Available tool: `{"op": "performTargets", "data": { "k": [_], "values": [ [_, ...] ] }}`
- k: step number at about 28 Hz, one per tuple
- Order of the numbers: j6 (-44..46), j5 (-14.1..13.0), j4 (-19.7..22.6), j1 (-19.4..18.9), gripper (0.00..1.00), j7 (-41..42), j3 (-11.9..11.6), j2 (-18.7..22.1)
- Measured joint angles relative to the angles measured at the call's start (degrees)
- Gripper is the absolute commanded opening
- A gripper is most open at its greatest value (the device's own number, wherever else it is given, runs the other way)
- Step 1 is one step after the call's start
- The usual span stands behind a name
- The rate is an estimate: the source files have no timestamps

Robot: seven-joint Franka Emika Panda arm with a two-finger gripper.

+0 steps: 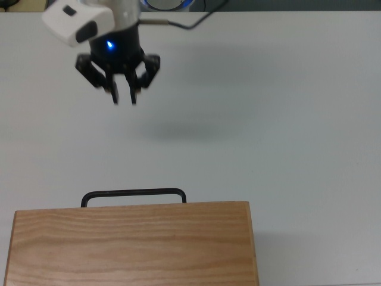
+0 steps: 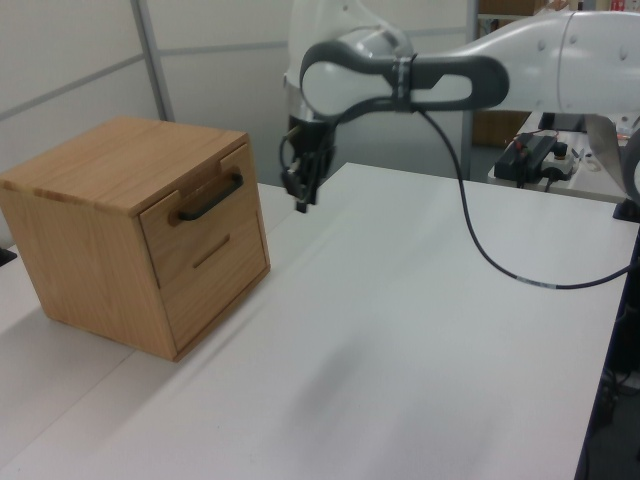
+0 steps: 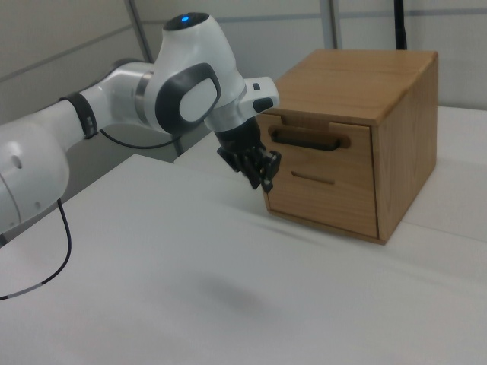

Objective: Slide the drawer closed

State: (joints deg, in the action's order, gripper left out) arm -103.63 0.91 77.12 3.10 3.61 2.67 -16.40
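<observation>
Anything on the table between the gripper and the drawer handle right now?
Nothing: in the top view only bare white table lies between the gripper and the drawer handle.

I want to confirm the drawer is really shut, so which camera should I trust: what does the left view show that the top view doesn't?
The left view shows the drawer front: it sits about flush with the cabinet face, with a thin slot below the handle. Only the top view shows the cabinet's grained top slab square-on, with the handle poking out past its edge and bare table between it and the end effector. Both show the end effector away from the handle, holding nothing.
</observation>
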Motion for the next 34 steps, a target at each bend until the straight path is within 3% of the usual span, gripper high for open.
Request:
{"op": "performTargets", "data": {
  "k": [4,10,16,19,25,34],
  "values": [
    [6.04,0.59,-0.37,0.72,1.0,2.21,0.0,0.93],
    [7.4,1.43,-0.47,0.36,1.0,2.98,0.42,2.04],
    [7.78,6.56,-0.48,-1.45,1.0,3.91,0.65,2.72],
    [7.78,7.67,-0.48,-2.41,1.0,3.91,0.67,2.82],
    [8.67,7.9,-0.56,-2.34,1.0,3.91,0.61,4.33],
    [18.91,7.9,-0.63,-1.88,1.0,3.91,0.34,7.42]
  ]
}}
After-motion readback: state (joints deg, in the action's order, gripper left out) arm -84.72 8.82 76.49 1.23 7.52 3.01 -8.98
